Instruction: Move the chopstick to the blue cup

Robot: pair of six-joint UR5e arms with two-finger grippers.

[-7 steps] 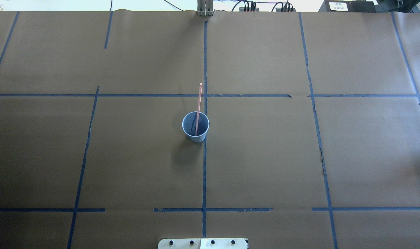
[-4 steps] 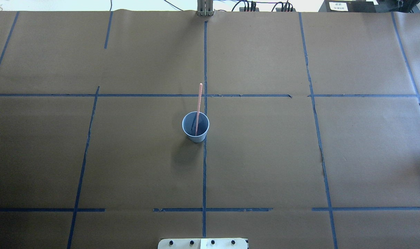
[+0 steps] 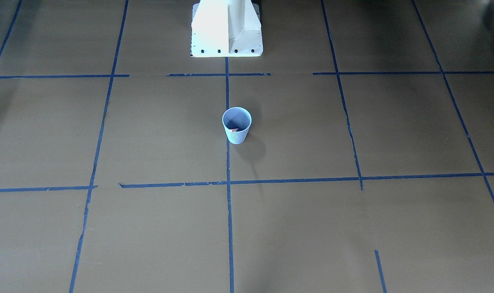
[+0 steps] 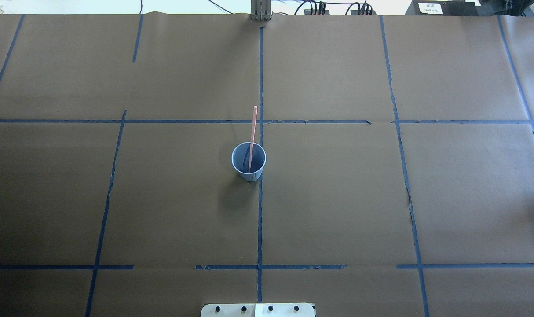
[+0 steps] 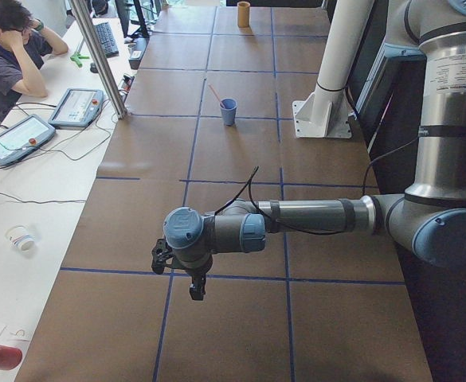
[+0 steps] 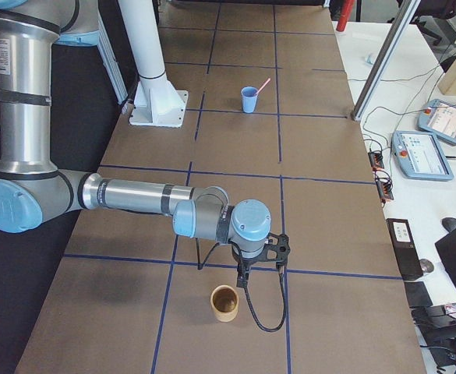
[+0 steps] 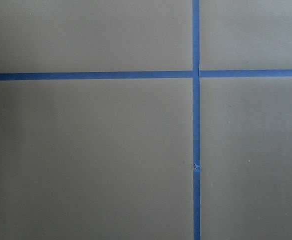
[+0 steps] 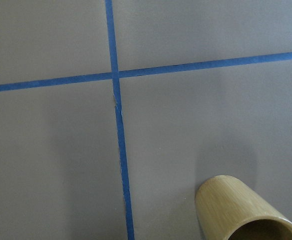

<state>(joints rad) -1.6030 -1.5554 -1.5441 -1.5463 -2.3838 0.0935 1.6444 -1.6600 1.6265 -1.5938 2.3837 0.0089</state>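
Note:
The blue cup [image 4: 250, 176] stands upright at the table's middle, beside the centre tape line. One pinkish-red chopstick [image 4: 252, 132] stands in it and leans over its far rim. Cup [image 3: 237, 136] and stick end [image 3: 234, 130] also show in the front view. My left gripper [image 5: 193, 288] hangs over the table's left end, far from the cup [image 5: 229, 111]. My right gripper [image 6: 245, 274] hangs over the right end, far from the cup [image 6: 249, 100]. Both show only in the side views, and both are open.
A tan bamboo cup [image 6: 225, 303] stands just below my right gripper, and shows in the right wrist view [image 8: 235, 207]. The white robot base [image 3: 226, 28] is at the table's near edge. An operator [image 5: 9, 48] sits at a side desk with teach pendants [image 5: 75, 107].

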